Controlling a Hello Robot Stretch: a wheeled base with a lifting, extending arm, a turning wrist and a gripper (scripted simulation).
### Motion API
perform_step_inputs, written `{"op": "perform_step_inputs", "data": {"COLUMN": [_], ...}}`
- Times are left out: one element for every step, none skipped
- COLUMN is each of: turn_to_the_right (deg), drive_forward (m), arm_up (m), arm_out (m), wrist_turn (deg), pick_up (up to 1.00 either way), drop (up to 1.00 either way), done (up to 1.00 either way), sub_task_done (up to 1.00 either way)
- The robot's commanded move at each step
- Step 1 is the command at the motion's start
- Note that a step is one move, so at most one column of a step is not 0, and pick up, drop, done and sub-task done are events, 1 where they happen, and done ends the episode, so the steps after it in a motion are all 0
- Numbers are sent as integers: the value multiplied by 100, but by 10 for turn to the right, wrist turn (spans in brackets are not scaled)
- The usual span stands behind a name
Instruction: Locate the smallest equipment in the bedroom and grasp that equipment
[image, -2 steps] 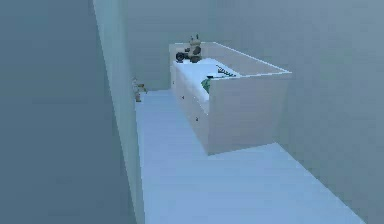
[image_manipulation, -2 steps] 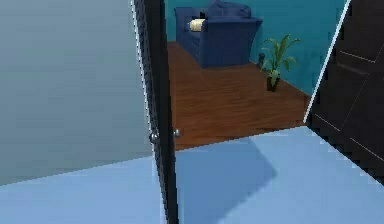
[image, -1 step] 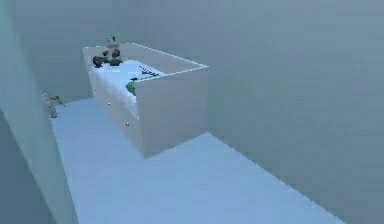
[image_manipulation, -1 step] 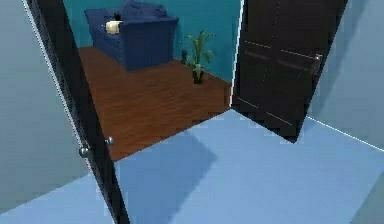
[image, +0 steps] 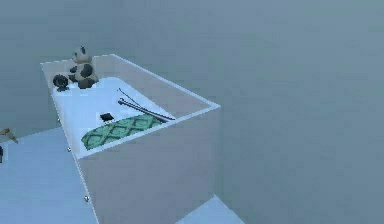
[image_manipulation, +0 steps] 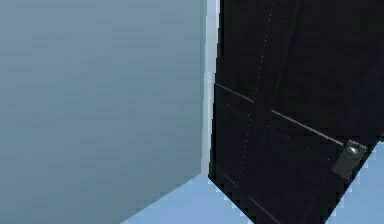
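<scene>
several small things on the white chest (image: 150, 170) are hard to name: a dark lumpy figure (image: 82, 68), thin dark rods (image: 143, 106), a green patterned cloth (image: 120, 131); which is the equipment cannot be told. the gripper's state cannot be told. bare floor (image: 218, 212) shows by the chest's near corner; a black door (image_manipulation: 300, 100) stands at the arm side view's right.

Forward view overlooks dresser (image: 150, 170) closely; arm side view faces door (image_manipulation: 300, 100).

White open-topped cabinet (image: 150, 175) against grey wall. On top: dark-and-pale plush figure (image: 82, 68) at far corner, thin dark rods (image: 145, 106) mid-surface, small dark block (image: 106, 118) just beside green patterned cloth (image: 122, 131) at near edge.
</scene>
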Motion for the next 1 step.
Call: {"op": "perform_step_inputs", "data": {"turn_to_the_right": [30], "drive_forward": [0], "arm_up": [0], "arm_out": [0], "wrist_turn": [0], "pick_up": [0], "drop": [0], "done": [0], "sub_task_done": [0]}}
